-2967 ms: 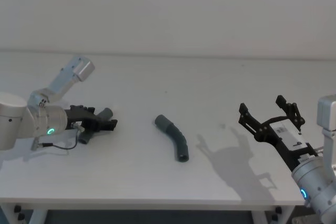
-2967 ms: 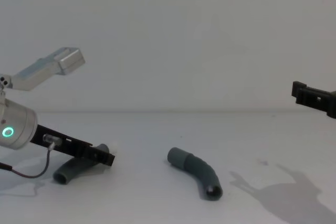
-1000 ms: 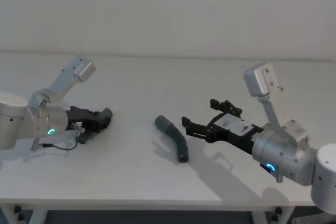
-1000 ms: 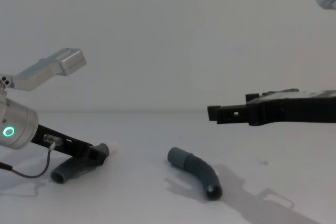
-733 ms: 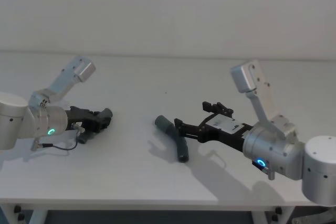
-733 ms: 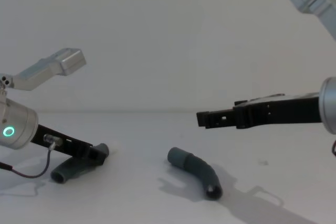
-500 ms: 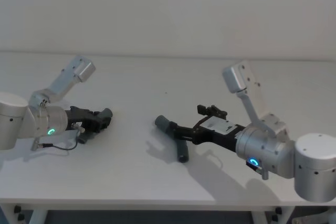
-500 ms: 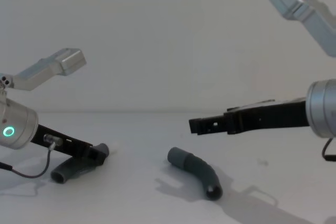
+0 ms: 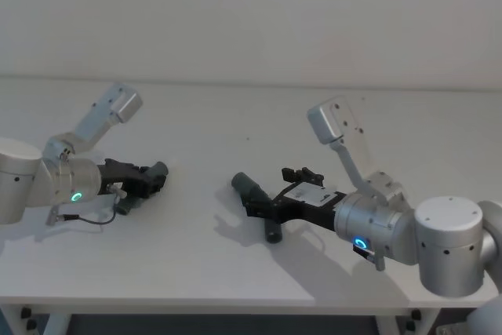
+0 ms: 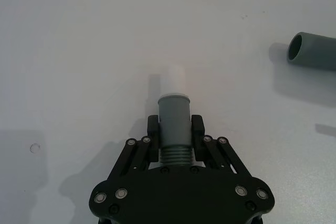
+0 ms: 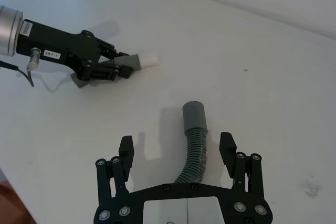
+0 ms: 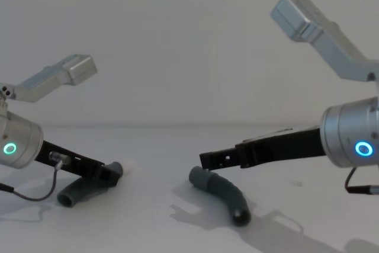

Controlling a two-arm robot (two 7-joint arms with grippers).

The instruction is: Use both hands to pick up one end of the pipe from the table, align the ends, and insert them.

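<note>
My left gripper (image 9: 146,180) (image 10: 175,125) is shut on the white-tipped pipe piece (image 10: 174,111) at the table's left. The white tip (image 10: 172,80) sticks out past the fingers, and the piece's rear end (image 12: 70,197) is low at the table (image 9: 196,123). The collared pipe piece (image 9: 249,186) (image 12: 224,191) lies near the middle. My right gripper (image 9: 267,194) (image 11: 177,149) is open and hangs just above it, one finger on each side of its ribbed body (image 11: 193,145). The grey collared opening (image 11: 193,113) points away from that gripper.
The table's front edge (image 9: 196,300) runs close below both arms. A plain white wall (image 12: 189,39) stands behind. A thin cable (image 12: 35,197) loops under the left wrist. Bare table lies between the two pipe pieces.
My right arm has swung in from the right and lowered its open gripper over the collared piece. My left gripper closed on the white-tipped piece early on and has stayed still since.
</note>
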